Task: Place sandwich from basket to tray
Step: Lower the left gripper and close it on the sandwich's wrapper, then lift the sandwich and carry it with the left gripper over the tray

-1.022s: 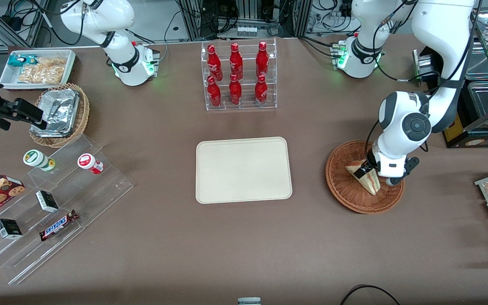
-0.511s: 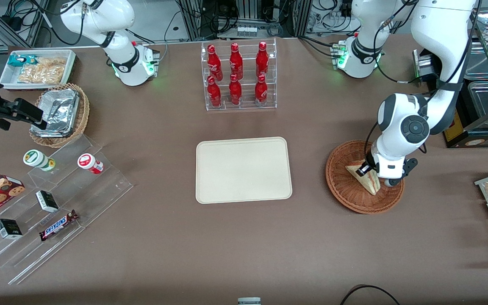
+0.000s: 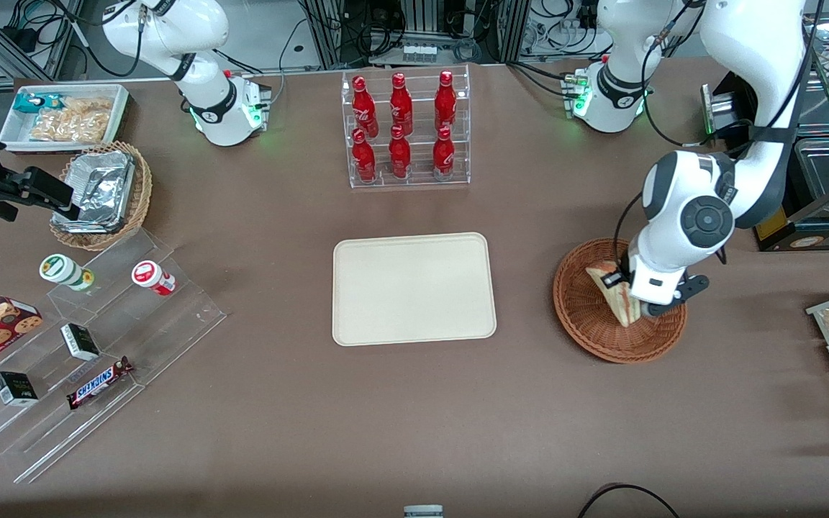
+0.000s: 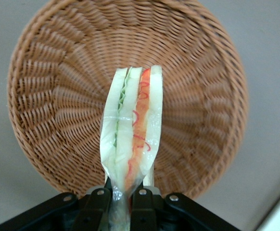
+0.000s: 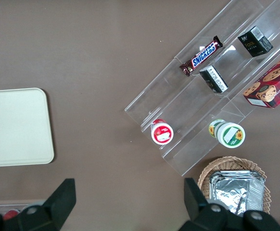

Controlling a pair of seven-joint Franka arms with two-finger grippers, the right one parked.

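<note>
Above the round reddish-brown wicker basket point(image 3: 619, 302), the left arm's gripper point(image 4: 125, 199) is clamped on the triangular pale-bread sandwich point(image 4: 133, 132), held by its edge for carrying toward the cream rectangular tray point(image 3: 414, 288).

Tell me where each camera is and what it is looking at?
Front view: high over the table's front edge, looking down at both arms, the tray, the basket and the gripper holding the sandwich.
Left wrist view: on the working arm's wrist, looking past the gripper and sandwich down into the basket.
Right wrist view: on the parked arm's wrist, looking straight down; its own fingers show.
Shared: front and right wrist views both show the tray and the Snickers bar.
</note>
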